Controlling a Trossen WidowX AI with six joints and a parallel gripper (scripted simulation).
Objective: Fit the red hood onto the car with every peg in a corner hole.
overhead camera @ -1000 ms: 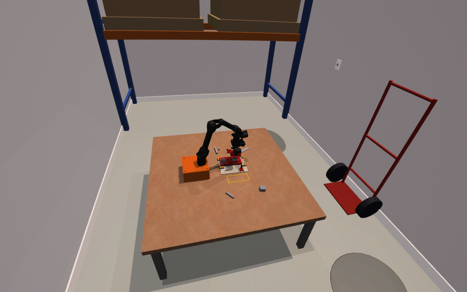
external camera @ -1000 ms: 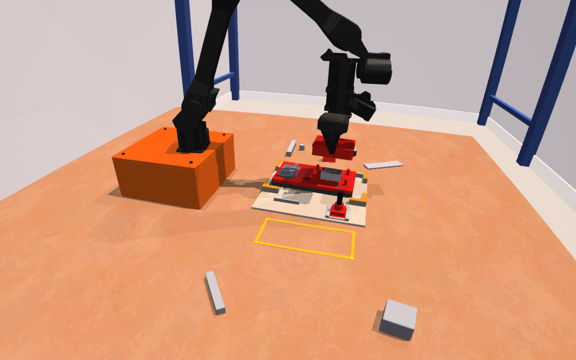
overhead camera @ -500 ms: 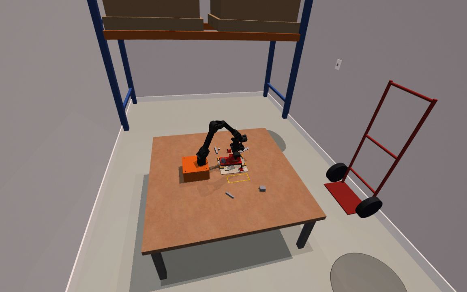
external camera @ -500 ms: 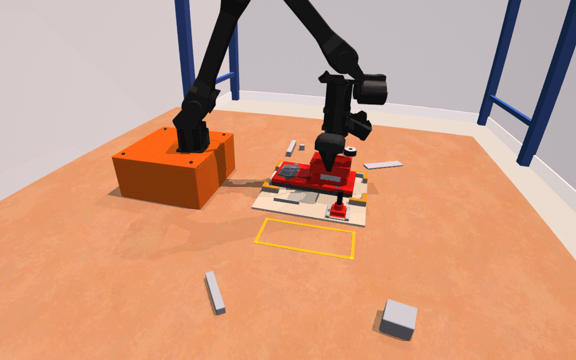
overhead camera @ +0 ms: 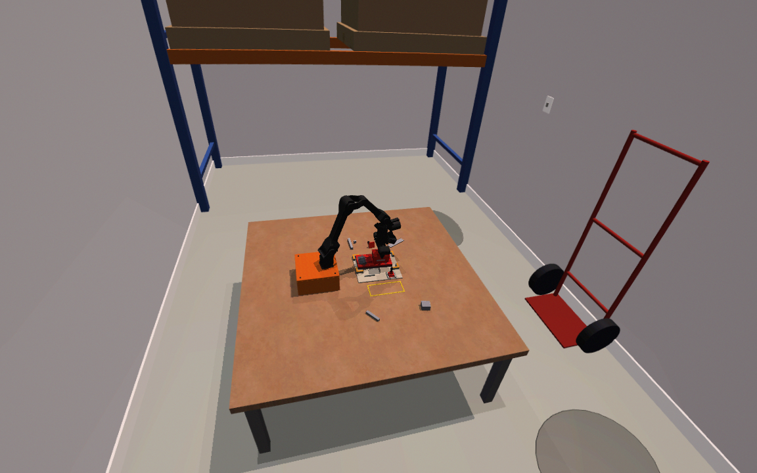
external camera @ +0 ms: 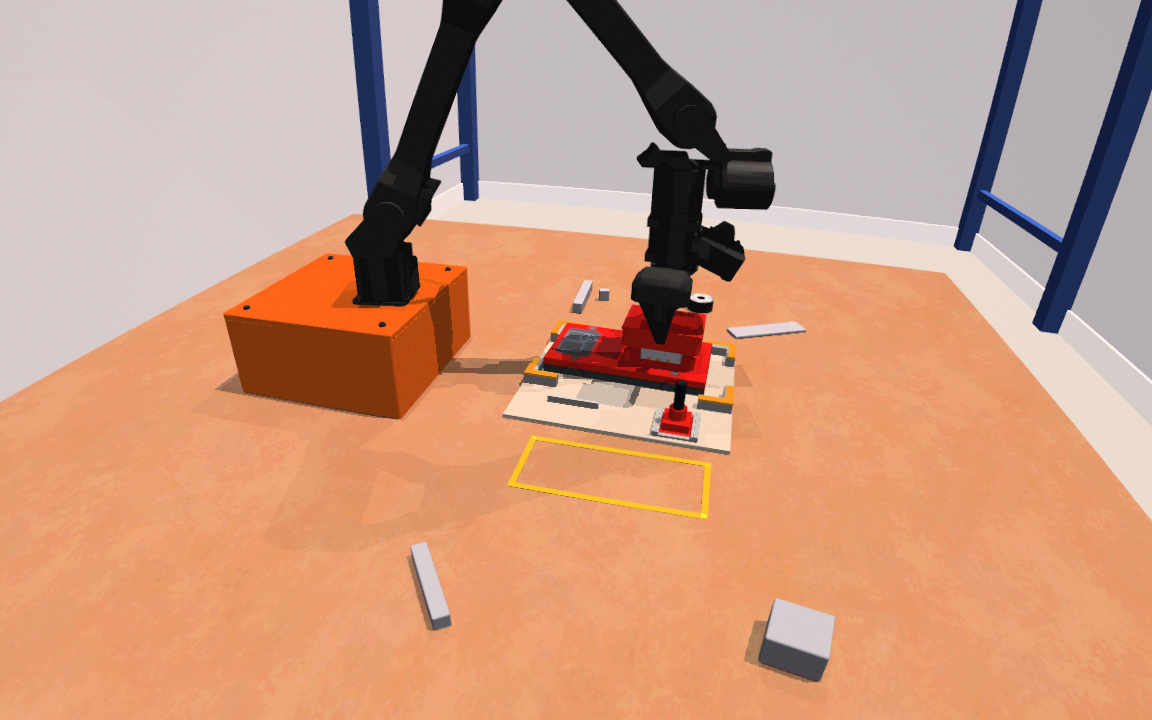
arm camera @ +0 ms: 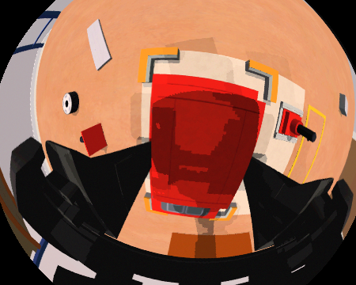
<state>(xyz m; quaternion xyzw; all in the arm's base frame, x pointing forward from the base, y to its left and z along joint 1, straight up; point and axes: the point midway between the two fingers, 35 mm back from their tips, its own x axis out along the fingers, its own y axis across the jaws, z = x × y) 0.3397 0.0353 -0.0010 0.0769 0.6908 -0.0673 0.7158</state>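
The red hood [external camera: 671, 342] [arm camera: 199, 127] [overhead camera: 378, 256] is held low over the rear part of the red car chassis [external camera: 598, 360] [arm camera: 199, 85], which sits in the beige jig [external camera: 625, 420] [arm camera: 291, 85] with orange corner stops. The hood covers the engine and the pegs, so I cannot tell whether it sits flat on the deck. My gripper [external camera: 659, 324] [arm camera: 200, 153] [overhead camera: 382, 249] points straight down and is shut on the hood, one black finger on each long side.
A red toggle clamp [external camera: 677, 416] [arm camera: 291, 123] stands on the jig's front. A yellow marked rectangle [external camera: 607, 501] lies in front. A black wheel [external camera: 699, 301] [arm camera: 69, 103], a grey plate [external camera: 765, 329], a grey bar [external camera: 430, 583] and a grey block [external camera: 797, 639] lie around. The orange arm base [external camera: 338, 331] is to the left.
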